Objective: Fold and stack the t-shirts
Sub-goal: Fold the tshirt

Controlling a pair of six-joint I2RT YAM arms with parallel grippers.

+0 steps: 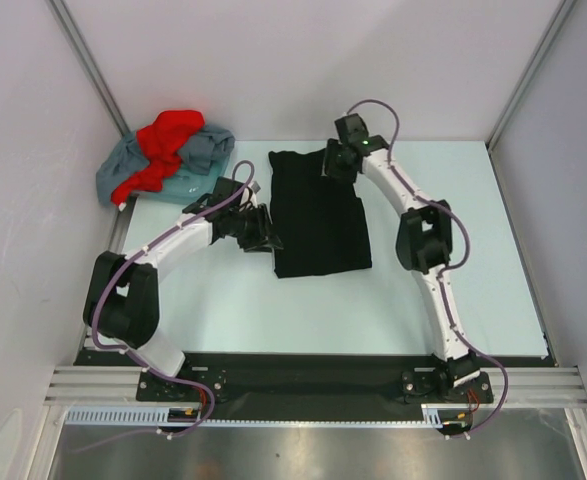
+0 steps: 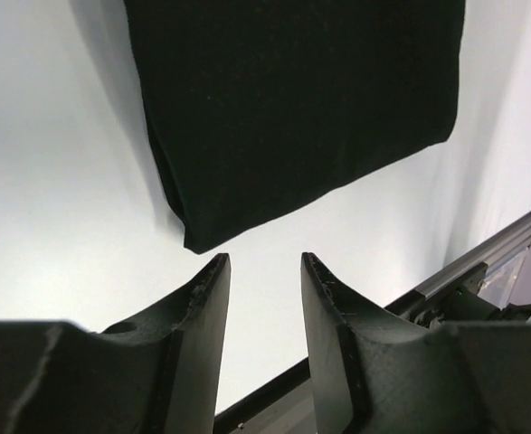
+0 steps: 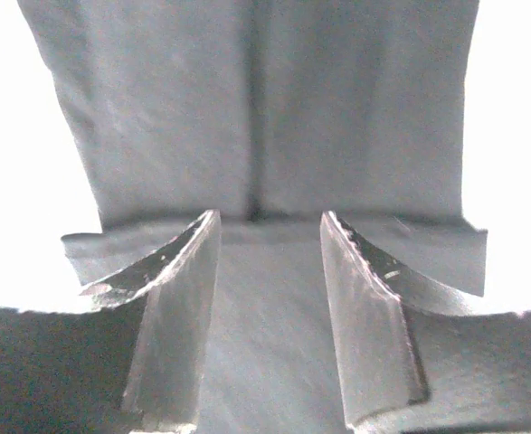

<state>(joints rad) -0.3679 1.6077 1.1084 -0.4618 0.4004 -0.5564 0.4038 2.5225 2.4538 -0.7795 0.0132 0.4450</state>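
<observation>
Because both arms are bolted at the near edge of the table (image 1: 273,320), we read outward from their bases. The left arm curves in toward the middle, and the left gripper (image 2: 263,262) hovers low just beside the left edge of the black t-shirt (image 1: 318,215), close to its near-left corner, with its jaws moderately parted and nothing between them. We judge it sits there because that corner, where the folded layers make a thick edge, is the easiest place to catch the cloth for another fold. The black shirt lies flat in the centre of the table, narrowed to a tall rectangle with no sleeves sticking out, so we take it as partly folded and not yet halved. At its far edge the right gripper (image 3: 270,217) hangs over the cloth, jaws likewise apart and gripping nothing we can see; a seam and a folded band run beneath it. Placed at opposite ends, the two look set to bring one end over the other. Farthest off, in the far-left corner, the red t-shirt (image 1: 168,140) lies crumpled on the grey-blue t-shirt (image 1: 208,150), both unfolded and, we suppose, parked out of the way of the folding.
</observation>
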